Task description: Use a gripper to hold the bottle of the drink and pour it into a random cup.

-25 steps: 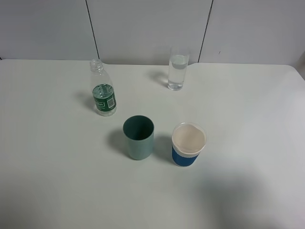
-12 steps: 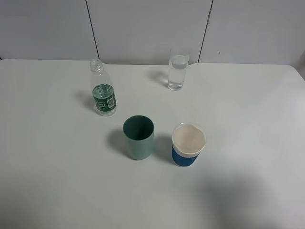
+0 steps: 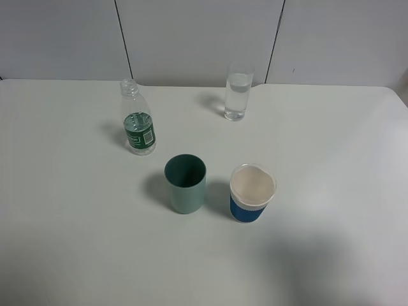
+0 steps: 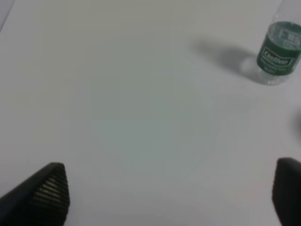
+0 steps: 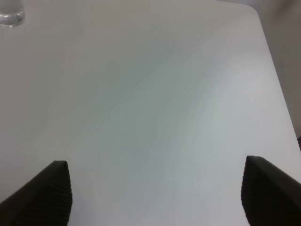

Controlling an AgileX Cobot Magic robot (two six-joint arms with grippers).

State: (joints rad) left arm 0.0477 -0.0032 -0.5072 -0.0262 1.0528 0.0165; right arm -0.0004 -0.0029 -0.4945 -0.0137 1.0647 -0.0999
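Observation:
The clear plastic bottle (image 3: 138, 121) with a green label stands upright and uncapped on the white table, back left. It also shows in the left wrist view (image 4: 279, 52), far from the fingers. The tall clear glass (image 3: 238, 94), holding clear liquid, stands at the back centre; its base shows in the right wrist view (image 5: 11, 15). Neither arm shows in the exterior view. My left gripper (image 4: 171, 193) is open and empty over bare table. My right gripper (image 5: 157, 195) is open and empty over bare table.
A teal-green cup (image 3: 185, 183) and a white paper cup with a blue band (image 3: 252, 193) stand side by side in the middle of the table (image 3: 331, 153). The table's right edge (image 5: 275, 75) shows in the right wrist view. A grey panelled wall stands behind.

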